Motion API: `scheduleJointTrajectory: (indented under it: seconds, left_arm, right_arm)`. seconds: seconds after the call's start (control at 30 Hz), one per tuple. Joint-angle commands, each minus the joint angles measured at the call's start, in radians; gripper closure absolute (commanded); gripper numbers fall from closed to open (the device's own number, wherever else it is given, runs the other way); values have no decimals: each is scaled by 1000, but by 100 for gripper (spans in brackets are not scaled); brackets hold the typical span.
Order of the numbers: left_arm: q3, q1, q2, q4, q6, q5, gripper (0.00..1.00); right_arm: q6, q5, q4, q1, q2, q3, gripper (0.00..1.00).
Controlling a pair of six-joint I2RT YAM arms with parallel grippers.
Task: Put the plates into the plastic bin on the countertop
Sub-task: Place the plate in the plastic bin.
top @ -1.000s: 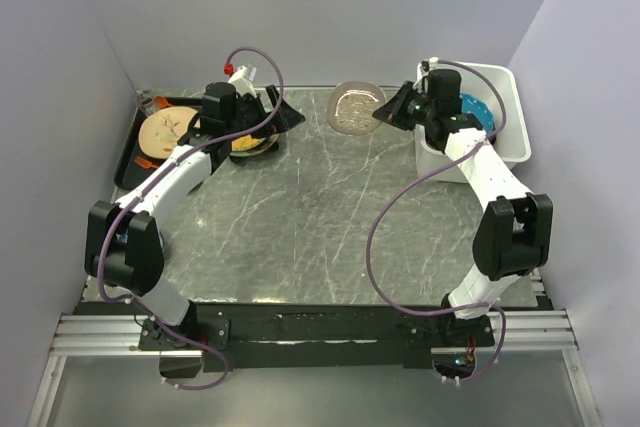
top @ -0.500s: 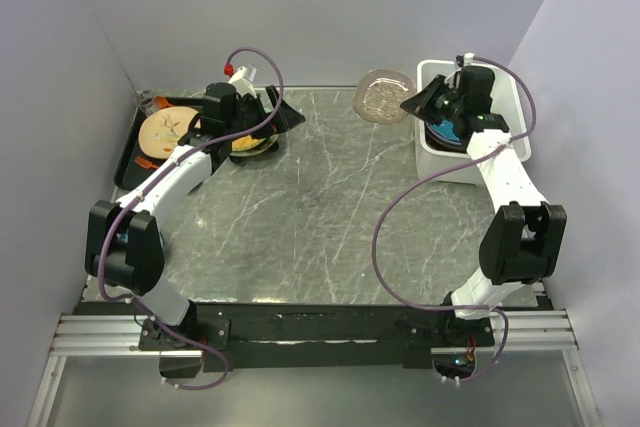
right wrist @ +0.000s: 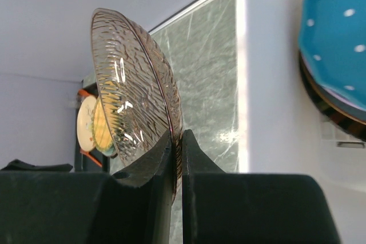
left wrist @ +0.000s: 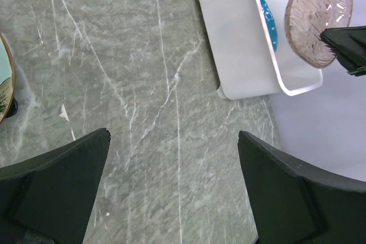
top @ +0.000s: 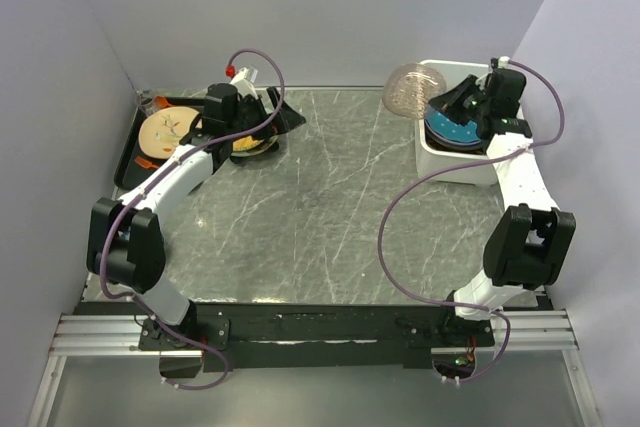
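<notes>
Plate (right wrist: 134, 90), clear glass, hangs on edge, rim clamped in the right gripper (right wrist: 176, 141), beside the bin (top: 450, 162); left gripper (left wrist: 173, 138) gapes wide above the countertop (left wrist: 143, 84)

The teal plate (right wrist: 337, 38) runs off the right wrist view's edge and covers all but a dark sliver of the lower plates (right wrist: 326, 110). The glass plate (right wrist: 137, 84) has its lower rim buried between the right claw (right wrist: 176, 158) fingers. In the left wrist view, the picture's edges cut off the left claw (left wrist: 173, 138) fingers and a pale plate (left wrist: 4, 78). From above, the right arm hides part of the bin (top: 450, 165).
</notes>
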Motion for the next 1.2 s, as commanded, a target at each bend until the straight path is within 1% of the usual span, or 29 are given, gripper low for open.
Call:
scheduleJointTrajectory:
  seconds: [0.0,0.7,0.97,1.0,1.17]
  left_arm:
    - [2,-4,9,22,-1,21,1]
    - [-7,-4,18,14,5,17,1]
    - [-18,-4,21,14,3,18,1]
    - [-21,-4,21,16,3,18,1]
    - [-31,-4,21,18,2,20,1]
  right_arm:
    - [19,-11,73,-33,-54,-19,96]
    - [100,-6,209,-154,-3,-106,96]
    - [117,21,220,-191,44,-105,96]
    - [120,23,247,-194,49,-106,95]
    - [137,38,269,-203,86,-103,95]
